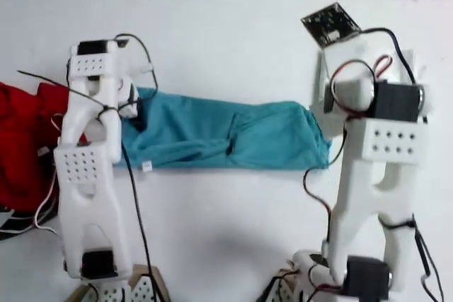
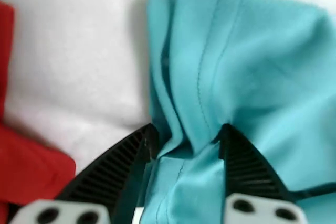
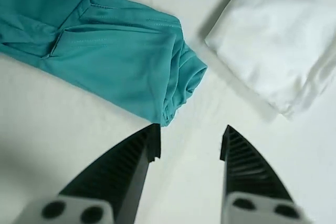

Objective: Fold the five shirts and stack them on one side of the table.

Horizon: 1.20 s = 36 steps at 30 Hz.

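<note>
While I watch from high, teal shirt (image 1: 226,136) lies as long strip across surface (image 1: 226,40), half folded; red shirt (image 1: 21,139) heaped at edge.
Left wrist: left fingers (image 2: 121,161) spread, straddling bunched teal end, not clamped.
Right wrist: right fingers (image 3: 126,166) spread, empty, near other end; white folded cloth (image 3: 278,40) beside.
I judge most folding left.

A teal shirt (image 1: 212,136) lies folded into a long band across the middle of the white table (image 1: 226,26), and a red shirt (image 1: 25,146) is bunched at the left edge of the frame. The left arm (image 1: 88,167) reaches up from the lower left over the band's left end. The right arm (image 1: 375,175) stands just beside its right end, with a small dark circuit board (image 1: 330,24) at upper right.
</note>
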Motion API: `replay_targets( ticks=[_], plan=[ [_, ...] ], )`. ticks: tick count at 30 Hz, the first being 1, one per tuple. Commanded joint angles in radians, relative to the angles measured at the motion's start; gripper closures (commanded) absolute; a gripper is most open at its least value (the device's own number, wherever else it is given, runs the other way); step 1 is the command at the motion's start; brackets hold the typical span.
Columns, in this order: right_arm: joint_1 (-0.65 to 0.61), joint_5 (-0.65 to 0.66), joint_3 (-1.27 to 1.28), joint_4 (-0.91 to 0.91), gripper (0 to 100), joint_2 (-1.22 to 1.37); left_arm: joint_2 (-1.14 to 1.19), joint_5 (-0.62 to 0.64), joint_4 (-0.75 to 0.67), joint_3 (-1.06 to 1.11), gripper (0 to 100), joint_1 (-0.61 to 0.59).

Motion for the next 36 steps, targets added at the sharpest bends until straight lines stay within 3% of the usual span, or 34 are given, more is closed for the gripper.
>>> replay_targets(
  ticks=[1, 5, 10, 14, 22, 26, 30, 36],
  plan=[
    [0.007, 0.009, 0.077, 0.016, 80.4, -0.096, 0.060, 0.008, 0.035, -0.050, 79, 0.029],
    [0.007, 0.009, 0.183, 0.015, 80.5, -0.148, 0.052, 0.008, 0.035, -0.051, 99, 0.015],
    [0.008, 0.009, 0.338, -0.036, 84.1, -0.214, 0.049, 0.002, 0.035, -0.059, 97, -0.038],
    [0.036, 0.002, 0.566, -0.213, 82.4, -0.275, -0.040, -0.040, 0.040, -0.027, 97, -0.118],
    [0.298, 0.002, 1.048, -0.631, 75.5, -0.403, -0.428, -0.133, 0.038, 0.237, 97, -0.189],
    [0.390, 0.002, 1.267, -0.880, 75.7, -0.409, -0.571, -0.133, 0.037, 0.387, 97, -0.060],
    [0.440, 0.002, 1.444, -1.102, 75.7, -0.409, -0.667, -0.130, 0.037, 0.464, 97, 0.172],
    [0.469, 0.002, 1.464, -1.127, 75.7, -0.424, -0.732, -0.135, 0.026, 0.414, 97, 0.488]
  ],
)
